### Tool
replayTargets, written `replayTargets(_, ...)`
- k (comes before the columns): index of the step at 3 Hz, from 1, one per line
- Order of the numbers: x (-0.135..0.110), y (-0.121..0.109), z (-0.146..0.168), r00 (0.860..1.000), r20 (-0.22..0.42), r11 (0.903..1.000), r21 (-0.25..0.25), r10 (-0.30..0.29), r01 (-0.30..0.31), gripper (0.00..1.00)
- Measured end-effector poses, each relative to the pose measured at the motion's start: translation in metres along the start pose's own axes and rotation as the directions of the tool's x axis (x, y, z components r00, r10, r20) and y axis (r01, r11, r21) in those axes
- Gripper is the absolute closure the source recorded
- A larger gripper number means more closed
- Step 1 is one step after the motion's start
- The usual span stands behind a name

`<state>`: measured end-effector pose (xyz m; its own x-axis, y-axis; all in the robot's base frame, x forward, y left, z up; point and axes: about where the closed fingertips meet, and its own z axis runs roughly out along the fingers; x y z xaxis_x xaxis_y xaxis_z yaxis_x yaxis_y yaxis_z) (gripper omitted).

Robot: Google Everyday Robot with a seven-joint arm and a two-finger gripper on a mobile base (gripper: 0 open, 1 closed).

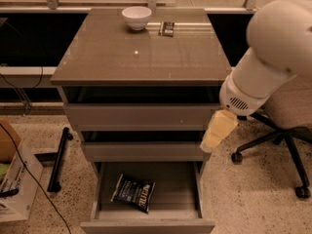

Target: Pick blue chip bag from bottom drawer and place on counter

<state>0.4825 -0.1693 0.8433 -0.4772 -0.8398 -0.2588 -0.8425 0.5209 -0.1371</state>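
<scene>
Blue chip bag (133, 193) is lying in the bottom drawer (178, 191) at lower centre. The gripper (218, 131) is hanging above and right of it, well apart; I cannot tell its grip state.

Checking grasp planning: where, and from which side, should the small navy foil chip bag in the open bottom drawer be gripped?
Probably its middle, from straight above: the navy chip bag lies flat inside the grey bottom drawer, walls blocking the sides. The pale gripper hangs right of the cabinet.

The white arm (275, 52) reaches in from the upper right, its bulky wrist housing (243, 92) angled down and left. The pale end effector (218, 131) hangs just below it, pointing downward.
</scene>
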Motion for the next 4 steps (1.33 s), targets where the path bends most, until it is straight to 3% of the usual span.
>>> replayTargets(1,-0.001,0.002,0.046,0.997,-0.019,0.9967,-0.027,0.076,-0.076,0.0)
replayTargets(2,-0.004,0.001,0.094,0.991,-0.012,0.9876,-0.085,0.132,-0.132,0.0)
replayTargets(4,-0.006,0.003,0.109,0.986,-0.05,0.9821,-0.09,0.162,-0.166,0.0)
